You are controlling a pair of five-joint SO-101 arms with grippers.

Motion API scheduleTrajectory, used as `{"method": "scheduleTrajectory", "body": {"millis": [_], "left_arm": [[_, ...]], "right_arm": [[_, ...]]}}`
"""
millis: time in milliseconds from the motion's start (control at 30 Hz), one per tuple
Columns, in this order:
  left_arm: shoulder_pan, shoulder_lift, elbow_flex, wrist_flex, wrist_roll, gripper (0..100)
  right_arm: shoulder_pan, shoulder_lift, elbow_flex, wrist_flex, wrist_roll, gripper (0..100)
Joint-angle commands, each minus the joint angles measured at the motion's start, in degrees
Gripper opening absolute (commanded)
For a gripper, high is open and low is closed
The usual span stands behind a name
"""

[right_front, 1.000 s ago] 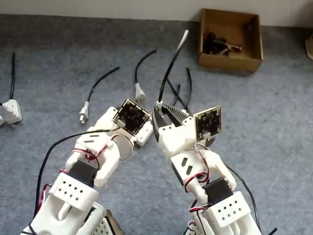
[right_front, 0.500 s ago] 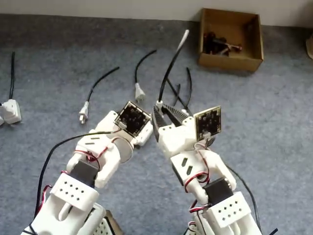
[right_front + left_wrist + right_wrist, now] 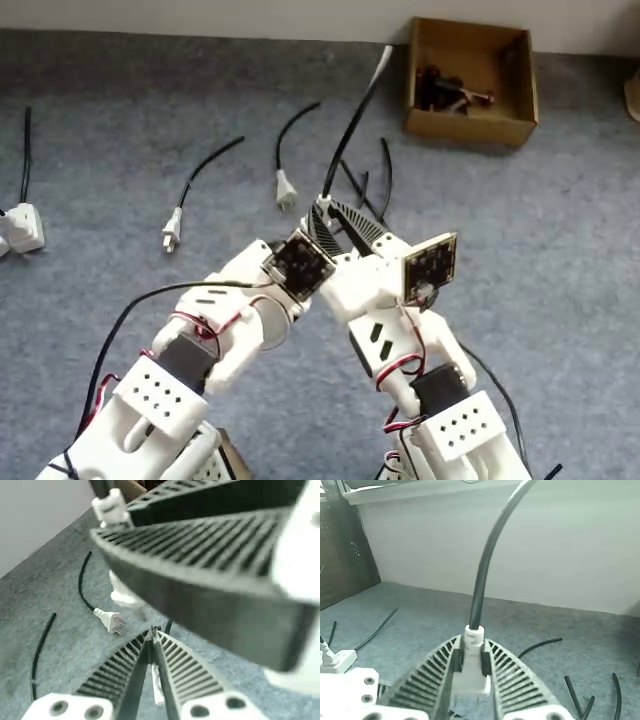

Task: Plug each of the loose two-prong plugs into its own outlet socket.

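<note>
— The grey worktop (image 3: 110,130) looks like short-pile carpet, rough and matt.

— Agreed. The brown open box (image 3: 470,128) is plain cardboard, dull. The white arm shells (image 3: 365,285) are smooth plastic with a slight sheen.

— The right tool (image 3: 473,645) has black ribbed fingers (image 3: 515,680) of matt plastic, and the left tool (image 3: 151,631) looks the same.

— The white two-prong plug (image 3: 471,672) between the right tool's fingers is smooth plastic. Its black cord (image 3: 485,570) looks rubbery and faintly glossy. The loose white plug (image 3: 109,619) on the carpet shows bright metal prongs.
</note>
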Motion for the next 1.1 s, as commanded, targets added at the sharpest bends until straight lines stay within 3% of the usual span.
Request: {"method": "scheduleTrajectory", "body": {"millis": [0,367,533,800,1067], "left_arm": [[3.65,-1.27,-1.63,1.76,-2.02,1],[6.11,-1.36,-1.63,1.93,-2.11,1],[7.6,-8.04,-1.71,5.01,-2.2,1],[4.18,-23.78,1.1,7.74,-2.2,1],[0.84,-23.96,2.51,5.63,-1.85,1]], "right_arm": [[-0.66,-1.1,-0.48,-2.68,1.14,0.5],[-0.4,-1.1,-0.22,-2.15,1.14,0.5],[-0.04,-1.19,1.63,-2.51,1.14,0.5],[-0.04,-1.19,1.63,-2.33,1.14,0.5],[-2.42,-1.19,1.8,-1.98,1.14,0.5]]}}
